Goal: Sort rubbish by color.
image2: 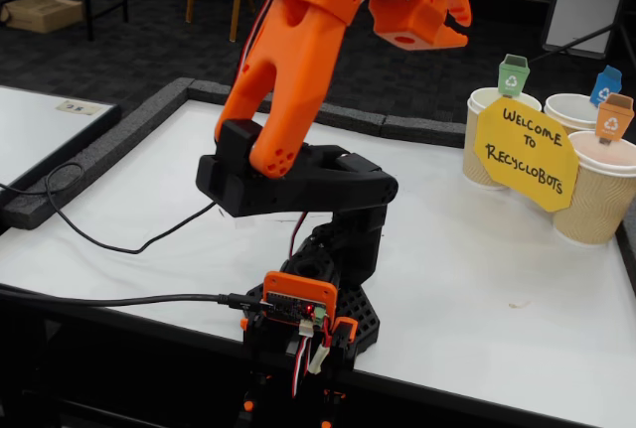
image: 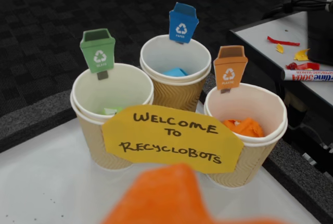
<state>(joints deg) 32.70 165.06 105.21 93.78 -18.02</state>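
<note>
In the wrist view the jaws (image: 171, 195) fill the near bottom edge as an orange blur; their opening cannot be determined. Behind the yellow sign (image: 174, 138), the green wad (image: 112, 111) lies low in the left cup (image: 86, 120). The blue wad (image: 175, 72) lies in the rear cup (image: 177, 91). Neither wad's long axis is discernible.

In the wrist view, the light green wad (image: 111, 111) lay at the bottom of the left paper cup (image: 93, 130), only a small pale part showing above the yellow sign (image: 171, 138). The light blue wad (image: 175, 72) sat crumpled inside the rear middle cup (image: 174, 96), partly hidden by its rim.
</note>
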